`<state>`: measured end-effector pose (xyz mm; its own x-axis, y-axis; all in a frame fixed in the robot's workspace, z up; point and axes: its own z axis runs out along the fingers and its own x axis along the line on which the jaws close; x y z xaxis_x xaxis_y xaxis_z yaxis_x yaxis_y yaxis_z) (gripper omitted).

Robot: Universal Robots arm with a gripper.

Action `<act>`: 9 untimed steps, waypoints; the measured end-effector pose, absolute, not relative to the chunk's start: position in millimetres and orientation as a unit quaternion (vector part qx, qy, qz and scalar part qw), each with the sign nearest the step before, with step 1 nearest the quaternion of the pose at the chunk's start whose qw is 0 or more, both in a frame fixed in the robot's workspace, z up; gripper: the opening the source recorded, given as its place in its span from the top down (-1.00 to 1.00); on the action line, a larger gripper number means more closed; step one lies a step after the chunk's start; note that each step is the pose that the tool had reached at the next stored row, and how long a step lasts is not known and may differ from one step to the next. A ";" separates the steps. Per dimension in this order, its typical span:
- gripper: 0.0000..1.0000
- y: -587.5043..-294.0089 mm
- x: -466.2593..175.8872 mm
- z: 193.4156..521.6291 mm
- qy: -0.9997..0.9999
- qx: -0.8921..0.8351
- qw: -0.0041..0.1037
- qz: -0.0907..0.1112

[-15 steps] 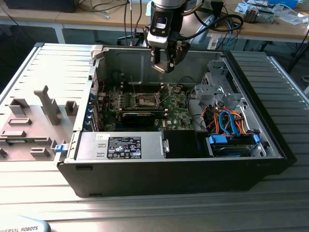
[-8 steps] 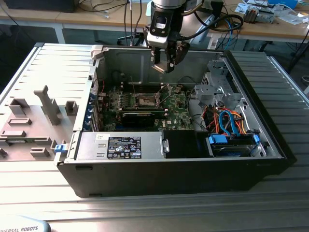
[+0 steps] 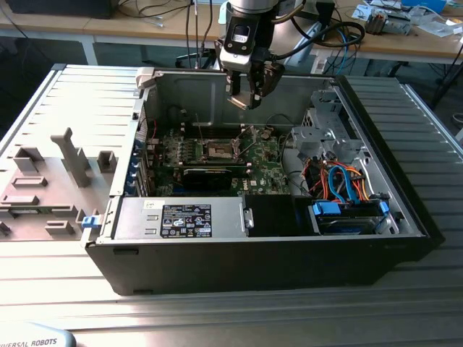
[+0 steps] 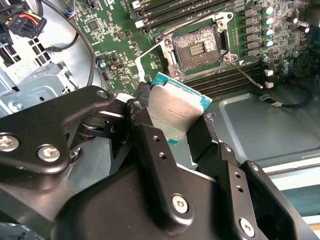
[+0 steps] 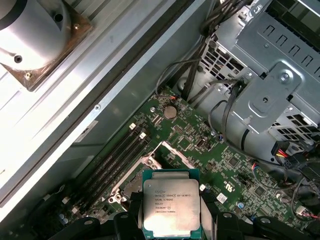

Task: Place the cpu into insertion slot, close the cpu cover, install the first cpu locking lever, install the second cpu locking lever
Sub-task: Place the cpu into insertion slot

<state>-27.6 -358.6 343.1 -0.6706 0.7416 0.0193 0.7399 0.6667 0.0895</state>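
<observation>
My gripper hangs above the open computer case, shut on the cpu. In both wrist views the black fingers clamp two opposite edges of the cpu, a silver-topped square chip with a teal rim. The insertion slot lies bare on the green motherboard, a short way ahead of and below the chip. The cpu cover stands tilted up at the slot's side. A thin locking lever sticks out loose beside the slot. In the first wrist view the chip hides part of the insertion slot.
A long black card lies just in front of the slot. The power supply fills the case's near side, and a drive cage with coloured cables sits at the exterior view's right. Memory slots flank the socket. A grey fixture plate lies outside the case.
</observation>
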 end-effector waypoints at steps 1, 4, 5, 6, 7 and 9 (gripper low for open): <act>-0.08 -358.7 -27.6 343.1 0.913 0.406 0.009 0.045; -0.08 -358.7 -27.6 343.1 0.912 0.407 0.009 0.045; -0.08 -358.6 -27.6 343.1 0.912 0.407 0.009 0.045; -0.08 -358.6 -27.6 343.1 0.912 0.407 0.009 0.045; -0.08 -358.6 -27.6 343.1 0.912 0.408 0.009 0.045; -0.08 -358.6 -27.6 343.1 0.912 0.408 0.009 0.045</act>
<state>-27.6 -358.6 343.1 -0.6667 0.7451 0.0193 0.7434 0.6628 0.0895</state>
